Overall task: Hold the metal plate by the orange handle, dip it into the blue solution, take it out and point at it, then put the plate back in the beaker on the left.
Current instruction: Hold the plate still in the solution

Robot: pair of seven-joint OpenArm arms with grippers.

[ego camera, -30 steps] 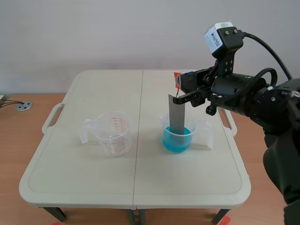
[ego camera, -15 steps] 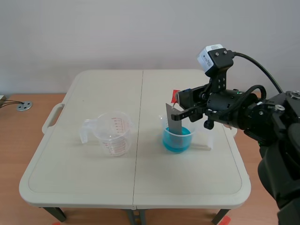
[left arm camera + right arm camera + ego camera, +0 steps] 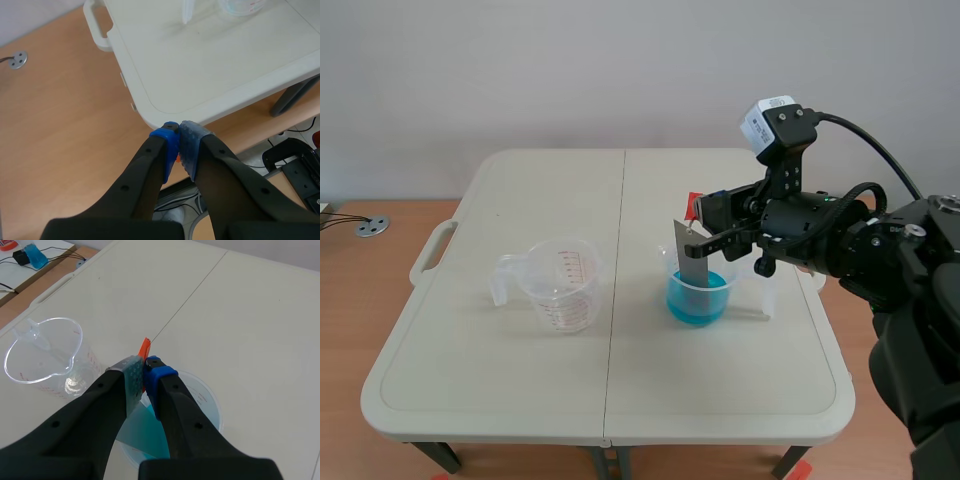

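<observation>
The right gripper (image 3: 143,371) has its two fingers squeezed tight on the orange handle (image 3: 145,347), which pokes out just past the fingertips; the metal plate (image 3: 693,255) hangs down under the gripper, a little tilted; its low end sits in the beaker (image 3: 734,274) right below the gripper, down in the blue solution (image 3: 697,302); so the grab looks done, and the dip looks like the step going on now.

The empty beaker (image 3: 558,285) stands well off to one side of this gripper, on the table (image 3: 500,390); nothing is in it.

The left gripper (image 3: 178,134) has its fingers pressed together with nothing between them; it hangs past the table's edge, over the wooden desk (image 3: 60,125), far from both beakers.

I think this much is left: lift the plate out of the blue solution; point at it, likely with the left gripper; then set the plate down in the empty beaker.
</observation>
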